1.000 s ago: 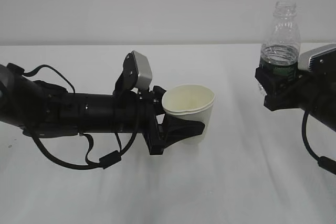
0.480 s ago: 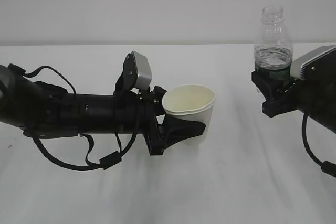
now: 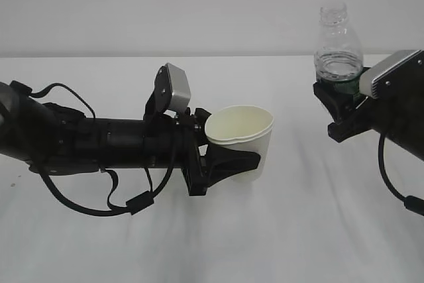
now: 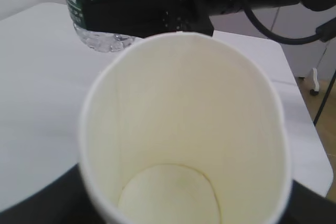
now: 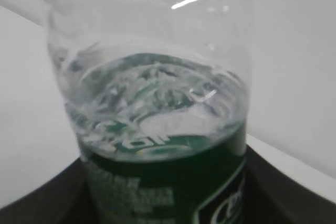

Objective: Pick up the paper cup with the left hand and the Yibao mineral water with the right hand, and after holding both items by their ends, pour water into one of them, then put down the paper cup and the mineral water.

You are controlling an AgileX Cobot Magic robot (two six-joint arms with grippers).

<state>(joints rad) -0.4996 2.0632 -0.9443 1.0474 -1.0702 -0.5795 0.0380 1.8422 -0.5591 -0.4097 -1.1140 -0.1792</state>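
While clamped in each hand's jaws, paper cup (image 3: 242, 142) dry inside, Yibao mineral water (image 3: 338, 48) part-full, uncapped.

White paper cup (image 3: 240, 142) upright, mouth open — clear uncapped Yibao mineral water (image 3: 338, 50) upright, well right.

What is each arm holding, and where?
Left gripper holds the paper cup by its lower wall; right gripper holds the water bottle around its green label.
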